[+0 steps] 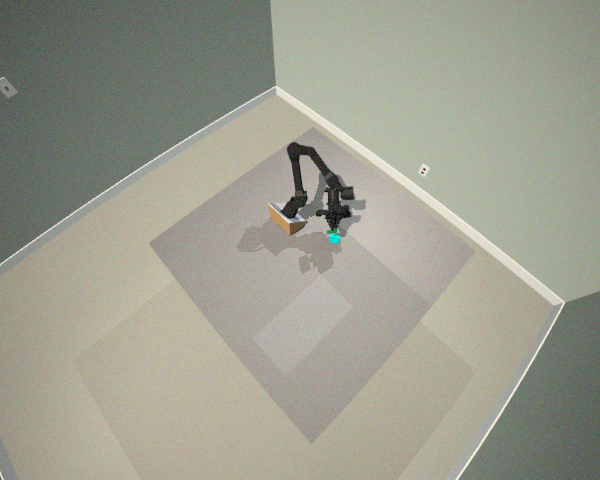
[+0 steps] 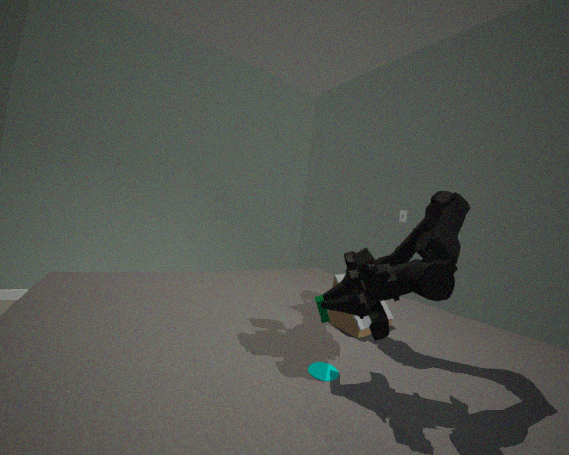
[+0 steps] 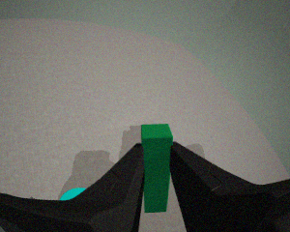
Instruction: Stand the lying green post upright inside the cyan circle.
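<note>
The green post (image 1: pixel 332 231) (image 2: pixel 321 309) (image 3: pixel 157 179) is held in the air, clear of the surface. In the exterior view it looks nearly upright with a slight tilt. My gripper (image 1: pixel 333 228) (image 2: pixel 325 303) (image 3: pixel 156 149) is shut on the post, one finger on each side, and points forward and down at a slant. The cyan circle (image 1: pixel 334 238) (image 2: pixel 322 372) (image 3: pixel 74 194) lies flat on the surface, below the post in the exterior view. In the wrist view it shows low on the left, partly hidden by a finger.
The arm's base stands on a wooden block (image 1: pixel 279 219) (image 2: pixel 346 323) with a pale top, behind the gripper in the exterior view. Shadows of the arm fall around the circle. Walls (image 1: pixel 419 77) stand beyond the grey surface (image 1: pixel 228 279).
</note>
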